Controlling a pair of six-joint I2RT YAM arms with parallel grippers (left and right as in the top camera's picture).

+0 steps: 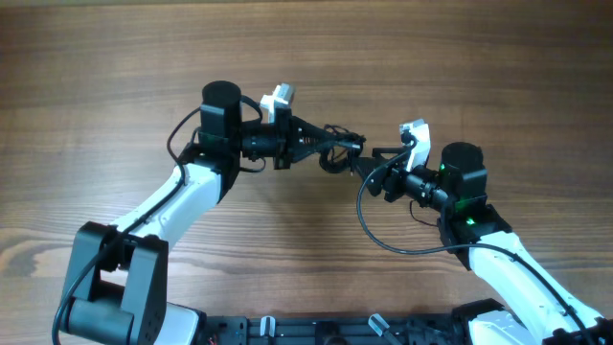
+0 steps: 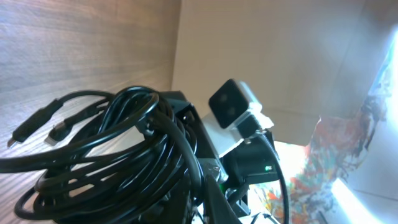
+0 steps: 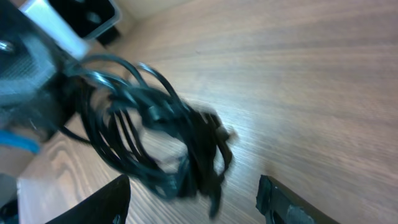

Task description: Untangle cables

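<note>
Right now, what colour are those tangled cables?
Black cables, seen best in the left wrist view.

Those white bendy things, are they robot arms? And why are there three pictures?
Yes, two robot arms over a wooden table. Each ends in a gripper, a hand with two fingers. One picture looks down from above. The other two come from little cameras on each wrist, so they look close up.

Between the arms is a bundle of thin black cables, all looped together. The left gripper is shut on the cables and holds them up. The right gripper is open; in its wrist picture its two fingers stand apart below the cables, not touching them.
</note>
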